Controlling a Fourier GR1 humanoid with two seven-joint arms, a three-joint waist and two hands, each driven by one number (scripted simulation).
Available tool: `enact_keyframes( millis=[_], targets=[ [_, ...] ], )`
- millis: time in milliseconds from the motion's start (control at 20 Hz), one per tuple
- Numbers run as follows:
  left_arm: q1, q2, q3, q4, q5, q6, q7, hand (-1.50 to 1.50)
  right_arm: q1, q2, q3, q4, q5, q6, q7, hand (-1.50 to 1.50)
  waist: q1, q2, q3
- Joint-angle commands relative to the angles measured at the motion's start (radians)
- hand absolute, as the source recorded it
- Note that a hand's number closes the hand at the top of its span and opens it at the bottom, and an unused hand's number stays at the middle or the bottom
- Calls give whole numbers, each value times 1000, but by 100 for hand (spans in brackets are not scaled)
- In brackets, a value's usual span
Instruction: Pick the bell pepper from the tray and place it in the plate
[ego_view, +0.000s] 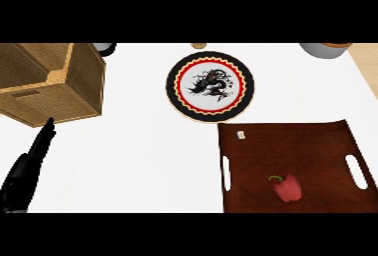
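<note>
While bell pepper (287, 187) lies in tray (295, 150), left hand (26, 172) well apart, fingers (44, 135) straight, holding nothing.

A single head view looks steeply down onto the white counter (133, 160) from above its near edge, facing away from the robot. The wooden crate (48, 82) sits at upper left, the plate (210, 86) near top centre and the brown tray (295, 150) at lower right, cut by the lower edge. The left robot hand (26, 172) enters from the lower left. No second view shares the scene.
</note>
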Motion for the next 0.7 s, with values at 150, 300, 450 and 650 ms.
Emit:
enact_keyframes(
  millis=[150, 300, 450, 650],
  targets=[
    [27, 11, 21, -51, 2, -27, 21, 0, -16, -145, -35, -46, 127, 17, 139, -150, 12, 0, 0],
    [12, -30, 12, 0, -16, -22, -11, 0, -53, -137, 28, -30, 234, -8, 200, -150, 11, 2, 0],
    [-33, -20, 35, 33, -26, -31, 4, 0, -164, -168, 73, 73, 302, 32, 221, -150, 18, 4, 0],
    [-53, -59, 26, 61, -53, -32, -18, 0, -231, -174, 123, 112, 379, 71, 256, -150, 13, 4, 0]
  ],
)
